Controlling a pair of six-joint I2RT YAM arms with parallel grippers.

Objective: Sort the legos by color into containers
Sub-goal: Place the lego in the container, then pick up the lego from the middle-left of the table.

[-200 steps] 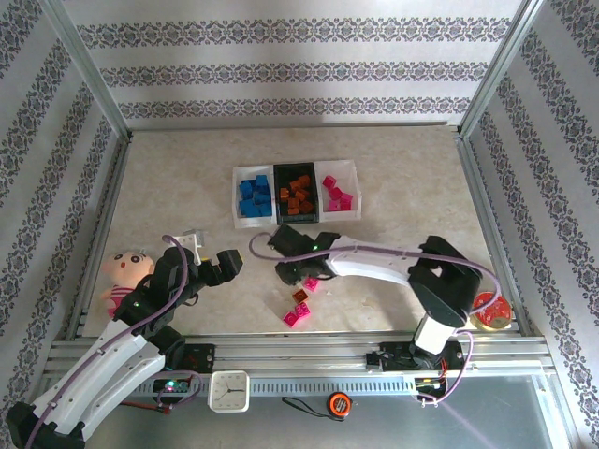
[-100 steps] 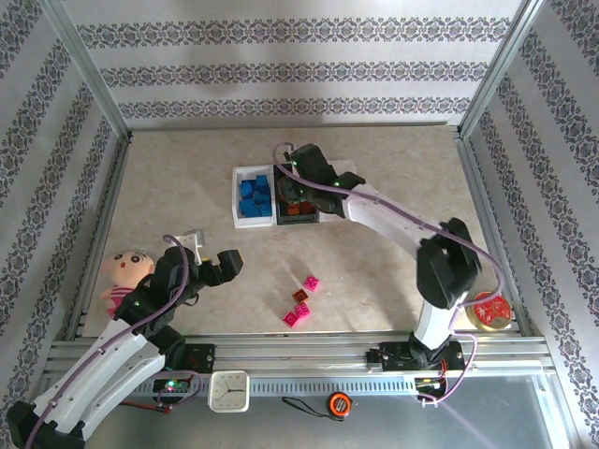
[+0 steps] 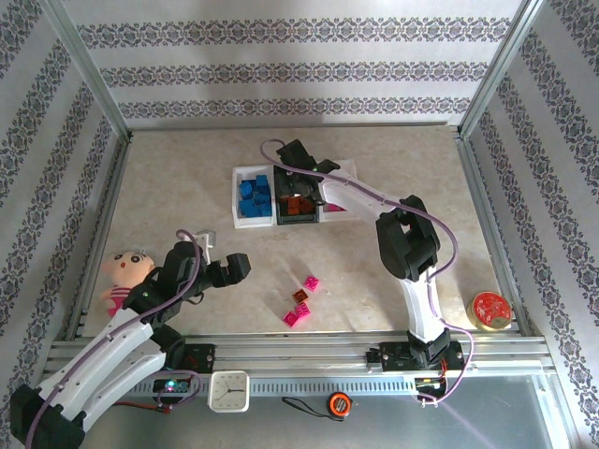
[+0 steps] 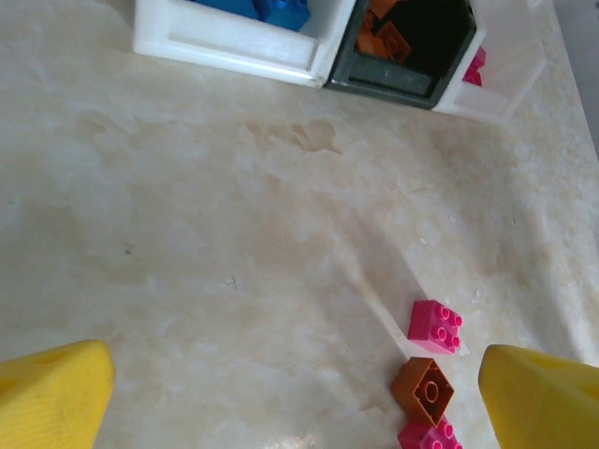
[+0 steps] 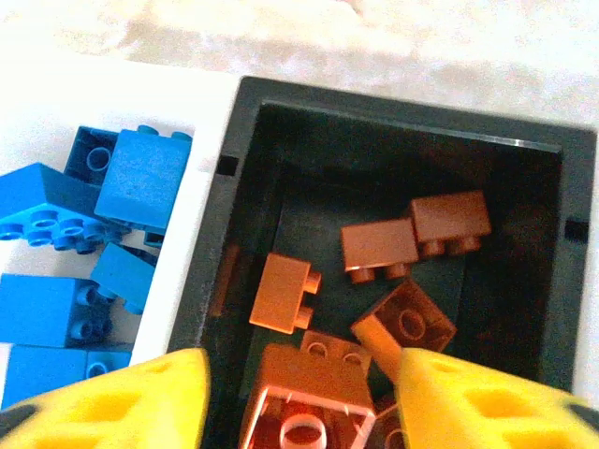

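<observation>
Over the black middle bin point(image 5: 393, 117) of the 3 joined containers point(image 3: 236, 201), I have the right fingers point(image 5: 131, 402) spread apart, with 1 orange-brown brick point(image 5: 304, 412) sitting between them and a sliver of gap showing on each side of it. Below it, several more orange-brown legos point(image 5: 412, 234) lie in the black bin, and blue bricks point(image 5: 131, 178) fill the white bin just beside it. From the top camera the right arm point(image 3: 360, 196) reaches across the far white bin, so I cannot tell much about the pink pieces there. Nearer the bases, the left fingers point(image 4: 56, 393) stand fully apart with nothing between them, above bare counter point(image 4: 234, 234). Near them, 4 loose bricks sit on the counter: 1 pink point(image 4: 435, 325), 1 orange-brown point(image 4: 423, 390) and 2 more pink point(image 4: 426, 437), the last 2 touching.
</observation>
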